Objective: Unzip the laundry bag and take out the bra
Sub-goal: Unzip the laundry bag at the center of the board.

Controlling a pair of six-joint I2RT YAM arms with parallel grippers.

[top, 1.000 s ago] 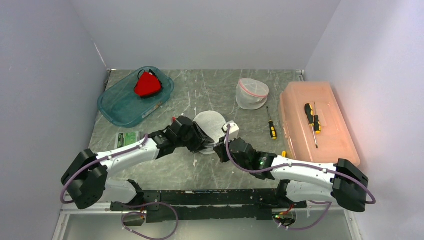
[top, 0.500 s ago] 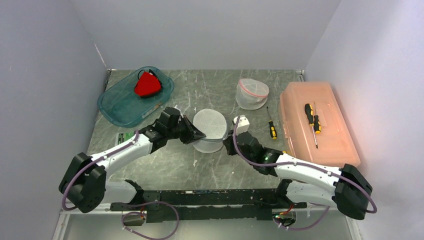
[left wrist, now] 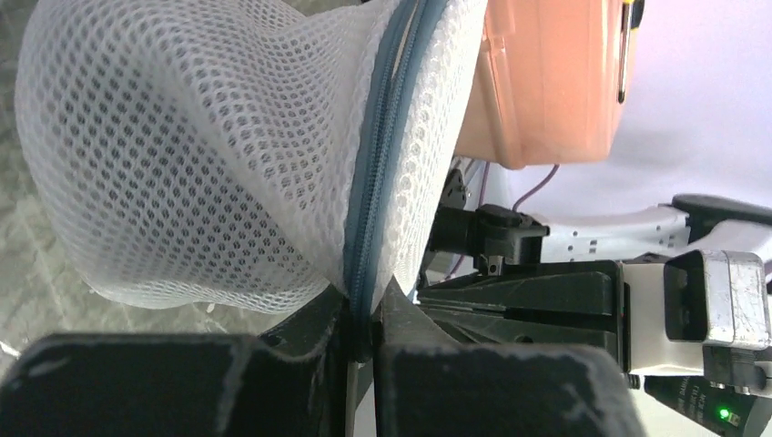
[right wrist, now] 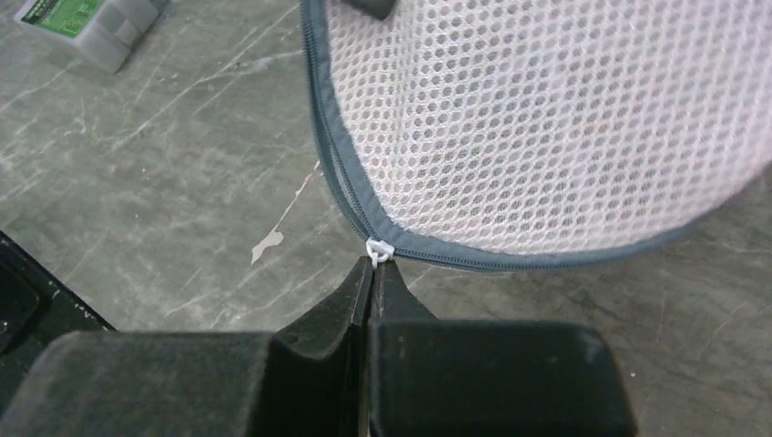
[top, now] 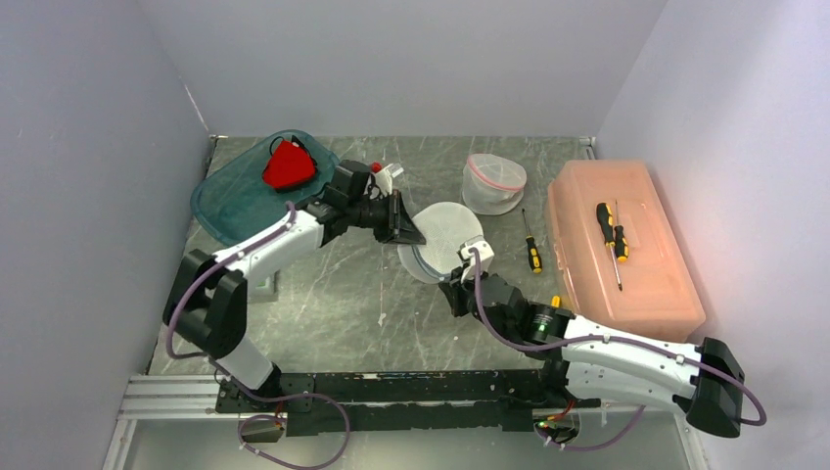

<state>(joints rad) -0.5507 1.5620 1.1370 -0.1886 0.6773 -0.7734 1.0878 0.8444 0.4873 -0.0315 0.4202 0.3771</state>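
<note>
The laundry bag (top: 445, 240) is a round white mesh pouch with a grey-blue zipper band, held tilted off the table between both arms. My left gripper (top: 419, 238) is shut on the zipper band (left wrist: 382, 164) at the bag's left edge; in the left wrist view the band runs straight down between the pinching fingertips (left wrist: 320, 314). My right gripper (top: 450, 287) is at the bag's near edge, shut on the small white zipper pull (right wrist: 379, 249). The mesh bag (right wrist: 546, 118) fills the upper right wrist view. The zipper looks partly open there. The bra is hidden.
A teal tray (top: 235, 211) at the back left holds a red cloth item (top: 289, 164). A second mesh bag with a pink rim (top: 492, 183) stands behind. An orange box (top: 622, 240) carries screwdrivers (top: 607, 227); another screwdriver (top: 530, 245) lies beside it. A green-labelled packet (right wrist: 86, 23) lies left.
The left gripper closed on the bag's edge and swung toward the back, tilting the bag up and shifting it to the right. The right arm followed to the right, still pinching the pull.
</note>
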